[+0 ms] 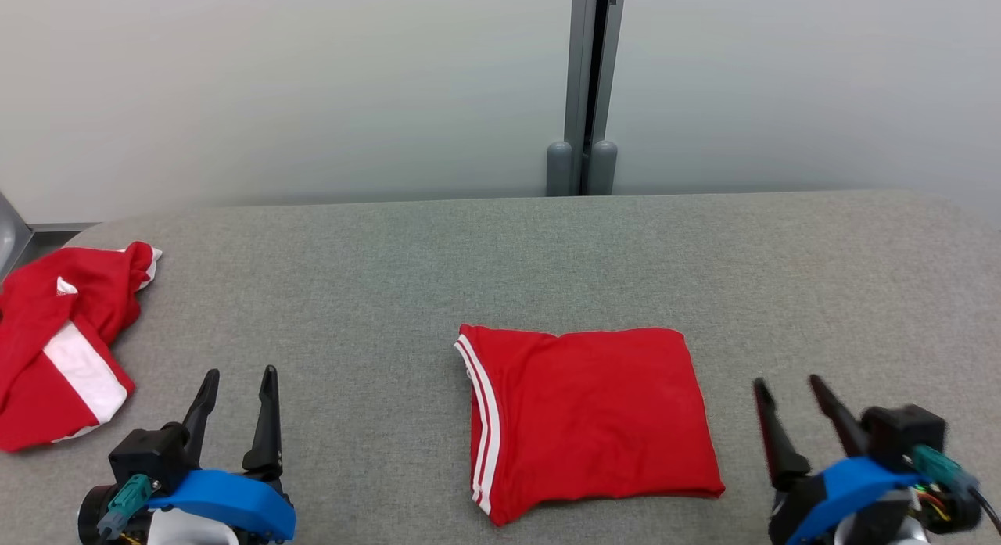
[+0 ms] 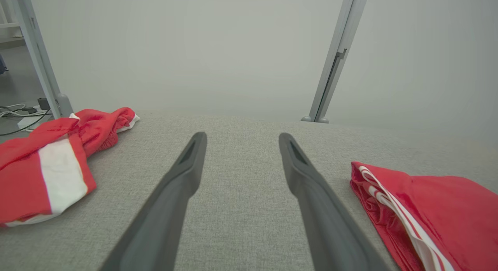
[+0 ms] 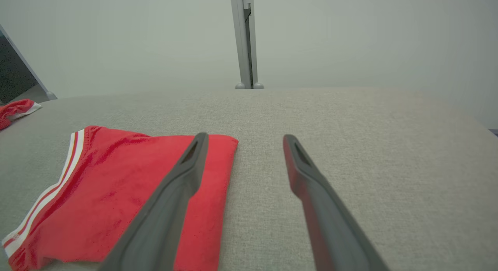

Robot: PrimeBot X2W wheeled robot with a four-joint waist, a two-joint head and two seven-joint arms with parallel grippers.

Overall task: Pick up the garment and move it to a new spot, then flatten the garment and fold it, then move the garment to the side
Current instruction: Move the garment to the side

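The garment (image 1: 590,420) is a soft red knit folded into a flat, nearly square packet with slightly wavy edges and rounded corners. Two narrow white stripes run along one edge. It lies on the surface (image 1: 391,295) between the two hands, much closer to the right hand (image 1: 786,381) than to the left hand (image 1: 240,371). In the head view its longer side runs across from hand to hand, though not by much. The striped edge faces the left hand, and the stripes run away from the robot, leaning a little off straight. The plain folded edge faces the right hand.

The surface is covered in a grey woven fabric with a fine flecked texture, and its far corners are rounded.

Both hands hover low over the surface with their long, dark, tapering fingers spread wide apart and nothing held between them. In the right wrist view one finger (image 3: 183,173) crosses in front of the garment's plain edge, and I cannot tell whether it touches. The head view shows a gap of bare surface there.

Outward of the left hand, near the surface's edge, a crumpled cloth (image 1: 62,342) in red with a broad white band lies in a loose heap. Beyond the fingertips a grey metal post (image 1: 588,84) stands against a pale matte wall (image 1: 274,84).
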